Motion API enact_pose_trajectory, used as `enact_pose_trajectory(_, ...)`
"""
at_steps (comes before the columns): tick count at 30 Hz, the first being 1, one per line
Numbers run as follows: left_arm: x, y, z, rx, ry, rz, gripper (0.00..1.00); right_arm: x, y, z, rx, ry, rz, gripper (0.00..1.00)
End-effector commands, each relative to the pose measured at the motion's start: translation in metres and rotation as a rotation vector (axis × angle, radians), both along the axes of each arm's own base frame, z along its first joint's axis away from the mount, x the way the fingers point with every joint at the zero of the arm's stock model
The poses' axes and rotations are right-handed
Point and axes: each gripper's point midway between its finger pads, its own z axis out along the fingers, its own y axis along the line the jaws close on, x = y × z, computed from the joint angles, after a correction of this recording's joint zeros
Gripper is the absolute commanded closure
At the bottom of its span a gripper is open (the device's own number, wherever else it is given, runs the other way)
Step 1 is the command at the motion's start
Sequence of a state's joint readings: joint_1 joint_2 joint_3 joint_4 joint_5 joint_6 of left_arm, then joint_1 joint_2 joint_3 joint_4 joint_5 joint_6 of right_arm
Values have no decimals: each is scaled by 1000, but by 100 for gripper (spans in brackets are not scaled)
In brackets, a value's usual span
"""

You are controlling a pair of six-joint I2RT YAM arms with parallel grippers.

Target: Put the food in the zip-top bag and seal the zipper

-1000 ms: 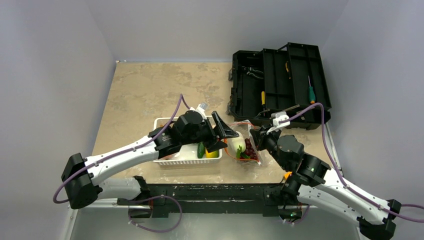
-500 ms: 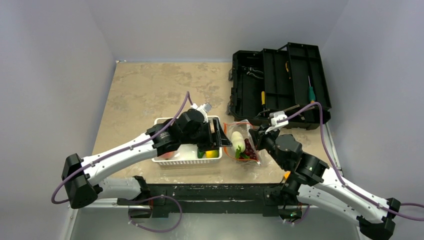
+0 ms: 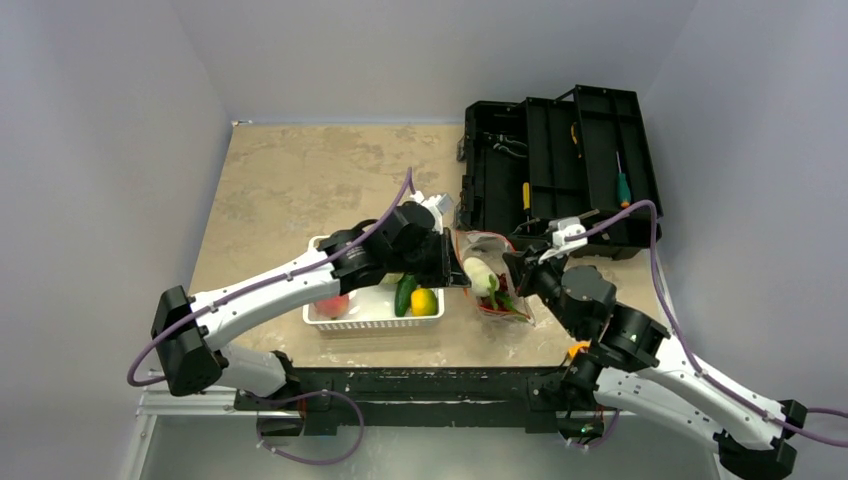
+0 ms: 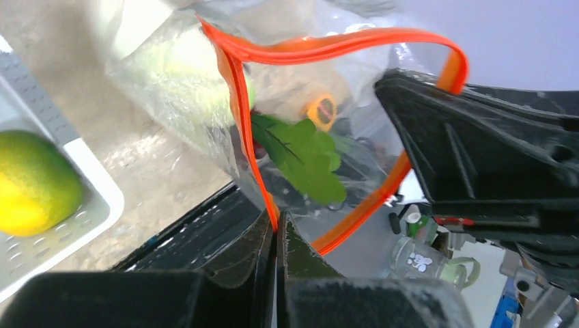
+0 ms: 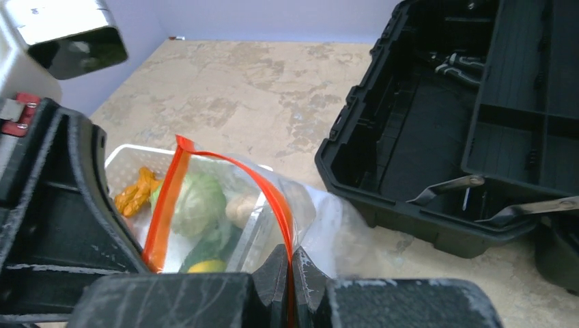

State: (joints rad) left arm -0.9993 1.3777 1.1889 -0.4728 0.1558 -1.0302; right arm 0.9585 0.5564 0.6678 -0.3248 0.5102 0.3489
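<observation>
The mango [image 4: 34, 181] and the white basket [image 4: 95, 199] run off the left wrist view's left edge, and the white radish [image 4: 171, 68] blurs behind the zip-top bag [image 4: 205, 143]. From above, the tools [image 3: 622, 188] in the black toolbox [image 3: 545, 150] include pliers and a screwdriver, and the left arm [image 3: 270, 295] hides part of the basket

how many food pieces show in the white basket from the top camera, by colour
pink: 1, the peach
green: 2, the cucumber and part of the cabbage
yellow: 1, the mango
total: 4 showing in the basket; the left arm covers part of it
</observation>
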Motion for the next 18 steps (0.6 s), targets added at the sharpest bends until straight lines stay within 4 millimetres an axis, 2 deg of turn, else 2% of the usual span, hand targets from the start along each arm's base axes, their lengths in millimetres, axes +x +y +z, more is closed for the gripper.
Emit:
enact_pose_trajectory(1,-5,-8,72,-163,-133,-72,100,2,-18,54,67,-65,-79,100)
enact_pose_trajectory(5,-19,-18,94,-263,-111,-122,100,-2,-33,82,82,-99,-108,100)
enact_pose_trajectory(8,-21,-20,86,-273,-77,-109,100,-4,-30,88,101,-124,-80,100)
enact_pose_trajectory(10,-17,-17,65,-217,-49,-77,100,-2,-21,76,98,-119,-55,100)
enact_pose_trajectory(12,-16,-16,47,-176,-18,-63,100,1,-9,55,74,-82,-29,100)
enact_pose_trajectory(14,-18,-19,38,-173,12,-68,100,5,-1,30,28,-36,-30,100)
enact_pose_trajectory(16,-19,-22,37,-189,24,-74,100,8,1,9,-15,5,-39,100)
enact_pose_trajectory(18,-20,-21,39,-194,21,-75,100,9,2,2,-32,23,-45,100)
